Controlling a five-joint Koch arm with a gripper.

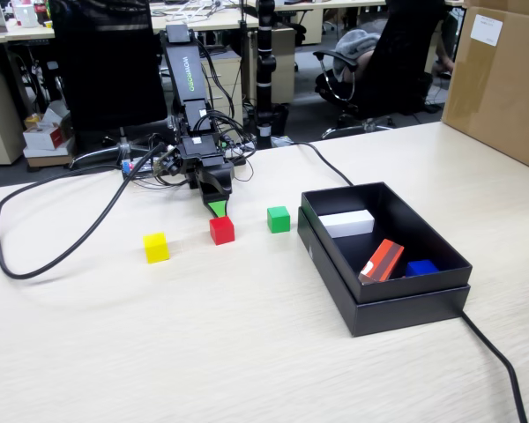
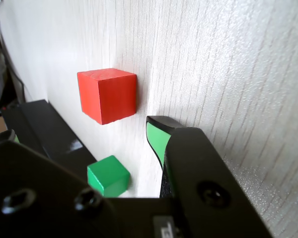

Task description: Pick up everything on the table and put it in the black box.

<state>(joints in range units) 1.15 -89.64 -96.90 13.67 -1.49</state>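
Cubes yellow (image 1: 156, 248), red (image 1: 221, 230), green (image 1: 279, 219) line up left-right.

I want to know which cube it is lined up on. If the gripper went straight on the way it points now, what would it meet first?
Most likely the red cube, directly ahead of the gripper; depth is hard to judge.

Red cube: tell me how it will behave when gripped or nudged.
The red cube looks solid with flat faces, so it probably stays rigid and slides rather than rolls. Its painted sides look smooth, so it may slip in the tool. Being small, it is likely light and might skid across the table.
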